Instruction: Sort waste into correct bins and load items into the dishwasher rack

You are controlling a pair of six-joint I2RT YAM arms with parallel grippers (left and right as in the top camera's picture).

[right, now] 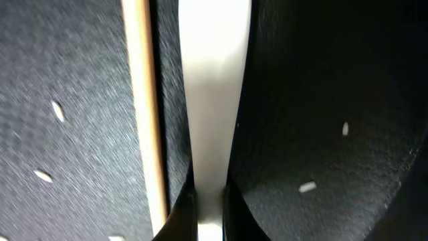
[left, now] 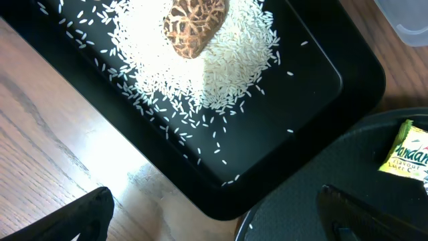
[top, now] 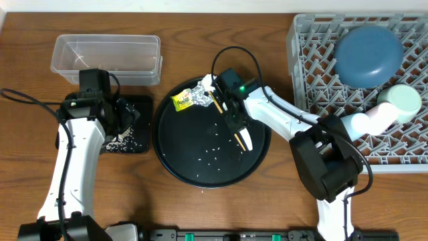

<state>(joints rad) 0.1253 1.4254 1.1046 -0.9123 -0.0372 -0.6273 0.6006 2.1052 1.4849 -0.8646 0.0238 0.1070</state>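
Right gripper [right: 208,204] is clenched on the spoon [right: 212,100] handle, low over the round tray [top: 174,154]. Left gripper [left: 224,217] hangs wide open above the rice [left: 227,67]

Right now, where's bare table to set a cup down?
Bare wood between the clear tub and the rack, beyond the round tray; more in front of the shallow black tray. Crowded: round tray's top, with wrapper and foil.

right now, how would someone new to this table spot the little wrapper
Find the large round black tray at the centre. Near its upper-left rim in the overhead view lies the small yellow wrapper, beside crumpled silver foil. It is the only bright yellow thing, with green print.
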